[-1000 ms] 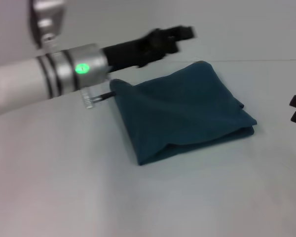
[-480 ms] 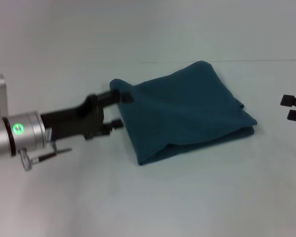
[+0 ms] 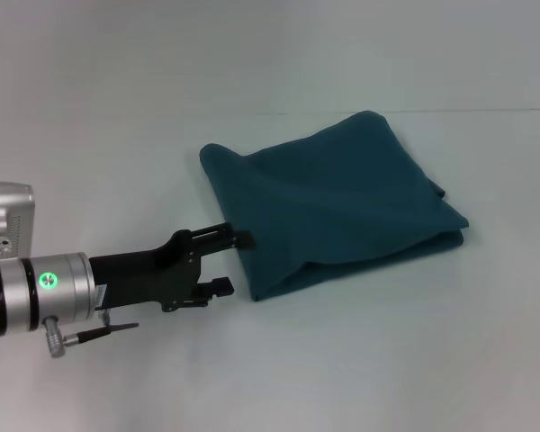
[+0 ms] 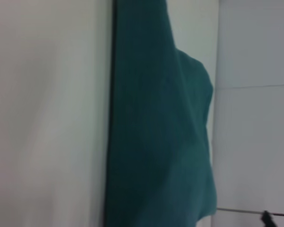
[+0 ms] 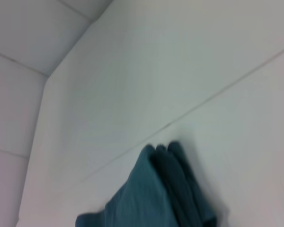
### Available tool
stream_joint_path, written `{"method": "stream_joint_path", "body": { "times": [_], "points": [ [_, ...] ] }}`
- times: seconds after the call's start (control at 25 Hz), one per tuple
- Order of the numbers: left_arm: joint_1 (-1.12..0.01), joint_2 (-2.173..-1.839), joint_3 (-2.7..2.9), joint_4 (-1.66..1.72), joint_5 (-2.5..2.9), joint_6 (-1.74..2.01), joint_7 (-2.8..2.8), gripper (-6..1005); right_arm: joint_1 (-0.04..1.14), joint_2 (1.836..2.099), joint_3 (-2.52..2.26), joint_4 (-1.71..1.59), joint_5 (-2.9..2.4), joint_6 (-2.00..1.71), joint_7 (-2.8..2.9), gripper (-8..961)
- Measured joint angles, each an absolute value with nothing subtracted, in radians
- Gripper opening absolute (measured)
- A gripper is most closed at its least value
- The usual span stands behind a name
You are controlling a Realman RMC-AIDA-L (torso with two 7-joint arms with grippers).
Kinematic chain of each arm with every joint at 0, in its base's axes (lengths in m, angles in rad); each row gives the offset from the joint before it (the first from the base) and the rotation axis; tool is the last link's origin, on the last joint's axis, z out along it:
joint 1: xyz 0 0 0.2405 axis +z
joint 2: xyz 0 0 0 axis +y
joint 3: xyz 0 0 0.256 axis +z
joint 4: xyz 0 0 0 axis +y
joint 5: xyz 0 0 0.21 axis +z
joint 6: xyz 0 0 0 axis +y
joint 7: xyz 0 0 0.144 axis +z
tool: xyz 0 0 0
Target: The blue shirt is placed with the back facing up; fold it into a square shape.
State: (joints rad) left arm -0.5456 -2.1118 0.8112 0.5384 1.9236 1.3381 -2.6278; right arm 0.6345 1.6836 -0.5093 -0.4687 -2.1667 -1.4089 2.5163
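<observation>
The blue shirt [image 3: 333,202] lies folded into a rough four-sided bundle on the white table [image 3: 360,360], a bit right of centre in the head view. Dark teal, plain, soft matte fabric; no lettering shows. The bundle sits turned like a diamond, one corner pointing to the far side, one to the right, one toward the near left. Layers stack at the right and near edges, where a lower fold peeks out under the top one. Top surface has shallow creases and a slight ridge running from the far-left corner across. Far-left corner is a small rounded flap. Edges soft and uneven, not crisp.

Left wrist view: the shirt [image 4: 156,132] fills the middle as a wide teal band with one straight edge against the table and one wavy edge. Right wrist view: only a corner of the shirt [image 5: 156,194], several layers stacked, rounded folds.

Left gripper [image 3: 225,261] is low over the table at the near-left edge of the shirt, black fingers parted with a clear gap, holding nothing; upper finger tip right at or just touching the shirt edge, can't tell contact. Silver wrist with green light behind it.

Right gripper isn't visible in the head view; only its dark fingertips show at the bottom-right edge of the left wrist view.

Table is smooth, white, with a faint seam line along the far side.
</observation>
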Motion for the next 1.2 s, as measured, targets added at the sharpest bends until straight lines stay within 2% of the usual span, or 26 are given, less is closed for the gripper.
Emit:
{"method": "stream_joint_path", "body": {
  "times": [0.08, 0.2, 0.48, 0.8, 1.2],
  "points": [
    [-0.544, -2.115, 0.811, 0.538, 1.932, 1.326, -2.63, 909, 0.645, 1.664, -0.517, -0.477, -2.167, -1.413, 2.542, 719],
    [-0.544, -2.121, 0.811, 0.532, 1.942, 1.291, -2.636, 907, 0.656, 1.654, -0.522, -0.5, -2.167, -1.426, 2.569, 718],
    [-0.593, -2.126, 0.828, 0.453, 1.959, 1.188, -2.636, 904, 0.672, 1.662, -0.527, -0.516, -2.168, -1.429, 2.58, 718],
    [-0.629, -2.147, 0.838, 0.437, 1.964, 1.146, -2.631, 904, 0.682, 1.663, -0.528, -0.517, -2.168, -1.431, 2.581, 718],
    [-0.634, -2.148, 0.837, 0.41, 1.968, 1.12, -2.626, 903, 0.683, 1.665, -0.528, -0.515, -2.168, -1.431, 2.576, 718]
  ]
}}
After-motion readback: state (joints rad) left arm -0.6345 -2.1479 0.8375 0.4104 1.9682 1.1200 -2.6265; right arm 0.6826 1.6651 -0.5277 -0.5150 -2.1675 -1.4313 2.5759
